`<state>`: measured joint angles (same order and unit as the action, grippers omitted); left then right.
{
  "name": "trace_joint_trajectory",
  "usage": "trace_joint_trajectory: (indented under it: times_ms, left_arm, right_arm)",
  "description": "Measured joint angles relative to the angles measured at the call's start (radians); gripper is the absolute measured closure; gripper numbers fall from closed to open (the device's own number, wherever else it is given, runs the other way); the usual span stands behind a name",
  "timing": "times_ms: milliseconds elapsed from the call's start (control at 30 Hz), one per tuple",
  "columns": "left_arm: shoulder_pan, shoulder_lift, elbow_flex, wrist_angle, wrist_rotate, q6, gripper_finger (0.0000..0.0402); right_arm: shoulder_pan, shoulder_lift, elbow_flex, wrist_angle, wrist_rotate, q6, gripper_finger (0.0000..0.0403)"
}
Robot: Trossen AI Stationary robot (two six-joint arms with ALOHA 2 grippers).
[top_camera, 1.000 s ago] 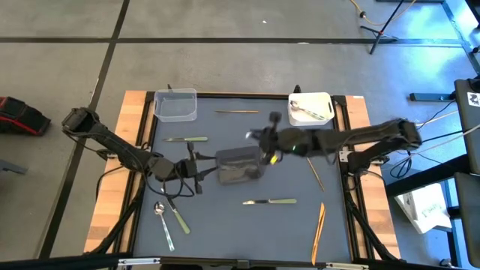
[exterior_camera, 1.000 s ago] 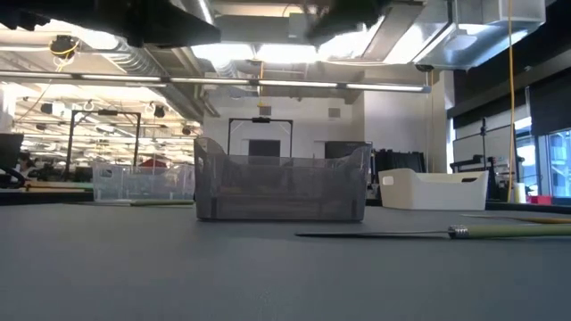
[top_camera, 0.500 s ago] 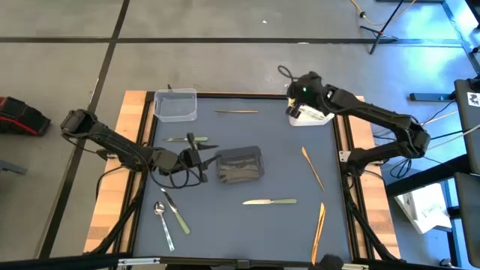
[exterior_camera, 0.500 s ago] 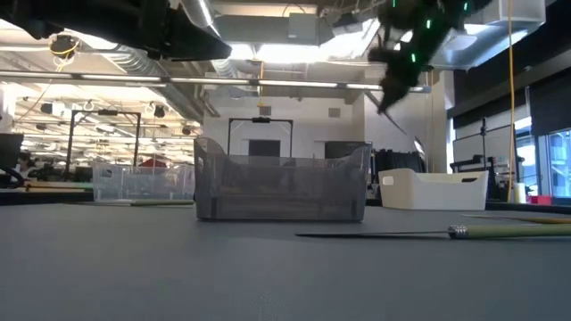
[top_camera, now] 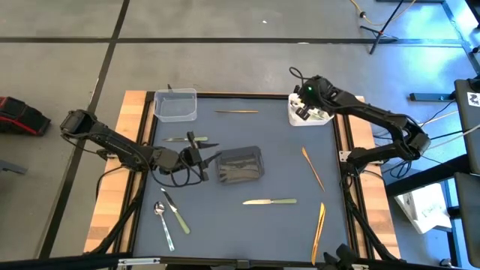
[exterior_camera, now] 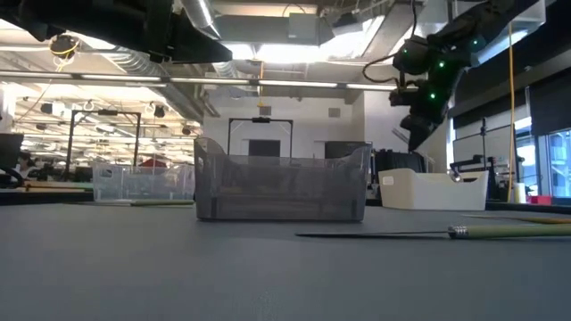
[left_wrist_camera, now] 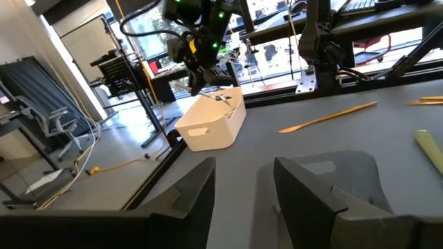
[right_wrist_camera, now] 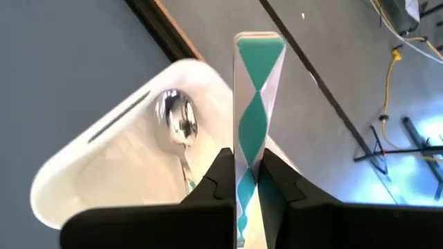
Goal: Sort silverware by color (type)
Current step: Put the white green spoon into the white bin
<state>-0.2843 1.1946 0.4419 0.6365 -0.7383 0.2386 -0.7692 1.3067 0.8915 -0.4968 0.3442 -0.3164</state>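
My right gripper (top_camera: pixel 304 111) hangs over the white tub (top_camera: pixel 324 97) at the table's far right. It is shut on a slim flat piece (right_wrist_camera: pixel 255 90) that shows teal and white. A silver spoon (right_wrist_camera: pixel 176 128) lies in that tub. My left gripper (top_camera: pixel 196 159) is open and empty, just left of the dark grey tub (top_camera: pixel 240 165). Pale-green-handled knives (top_camera: pixel 270 201) (top_camera: pixel 186 139) (top_camera: pixel 176 214), a silver spoon (top_camera: pixel 163 221) and gold pieces (top_camera: pixel 313 169) (top_camera: pixel 319 225) (top_camera: pixel 236 112) lie flat on the mat. My right gripper pinches the slim flat piece between its two fingers (right_wrist_camera: pixel 220 173). The piece runs on past the fingertips to a squared free end (right_wrist_camera: pixel 259 41). The fingers point down over the white tub, and the piece is lifted clear. The part between the fingers is visible.
A clear tub (top_camera: pixel 175 105) stands at the far left corner of the mat. The dark grey tub (exterior_camera: pixel 281 183) stands mid-table. The table's wooden edges (top_camera: pixel 135 112) border the dark mat. A gold piece lies between the dark tub and the far edge.
My right gripper has swung from above the dark grey tub toward the table's far right corner and now hangs over the white tub, lower than half a second ago. My left gripper has shifted a little toward the far edge beside the dark tub.
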Motion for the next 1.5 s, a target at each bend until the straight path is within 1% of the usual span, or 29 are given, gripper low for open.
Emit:
trace_joint_trajectory:
  times_ms: [133,367,500,600,733,867,933,1000,1100,1133,1200,1300,1400,1500]
  left_arm:
    - [0.0,0.0,0.0,0.0,0.0,0.0,0.0258]
    - [0.0,0.0,0.0,0.0,0.0,0.0,0.0258]
    - [0.0,0.0,0.0,0.0,0.0,0.0,0.0258]
    - [0.0,0.0,0.0,0.0,0.0,0.0,0.0258]
    - [0.0,0.0,0.0,0.0,0.0,-0.023,0.0258]
    - [0.0,0.0,0.0,0.0,0.0,-0.047,0.0258]
    - [-0.001,0.0,0.0,0.0,0.006,-0.052,0.0258]
    - [-0.001,0.0,0.0,-0.005,0.028,-0.074,0.0258]
    - [-0.007,0.0,0.0,-0.044,0.063,-0.1,0.0258]
    - [-0.013,0.0,0.003,-0.073,0.074,-0.103,0.0258]
    - [-0.03,0.001,0.035,-0.186,0.087,-0.116,0.0258]
    - [-0.063,0.002,0.124,-0.425,0.11,-0.192,0.0258]
    - [-0.1,0.013,0.219,-0.641,0.135,-0.304,0.0258]
    - [-0.138,0.023,0.307,-0.828,0.152,-0.448,0.0258]
  right_arm:
    - [0.001,0.021,-0.023,0.031,-0.001,0.001,0.0387]
    - [0.003,0.126,-0.026,0.033,0.001,0.012,0.0386]
    - [0.003,0.152,-0.026,0.039,0.006,0.022,0.0377]
    - [0.003,0.154,-0.026,0.05,0.023,0.027,0.0355]
    - [0.003,0.154,-0.017,0.044,0.031,0.033,0.031]
    - [0.022,0.142,0.061,-0.037,0.043,0.042,0.0275]
    - [0.05,0.116,0.106,-0.07,0.015,0.064,0.0265]
    - [0.091,0.073,0.133,-0.067,-0.059,0.067,0.026]
    - [0.184,0.009,0.137,-0.001,-0.169,0.067,0.0258]
    - [0.222,-0.012,0.128,0.037,-0.198,0.066,0.0259]
    - [0.301,-0.049,0.1,0.124,-0.249,0.052,0.0261]
    - [0.42,-0.079,0.042,0.267,-0.32,0.035,0.0264]
    - [0.532,-0.08,-0.02,0.392,-0.387,0.019,0.0264]
    - [0.634,-0.072,-0.082,0.529,-0.408,-0.004,0.0264]
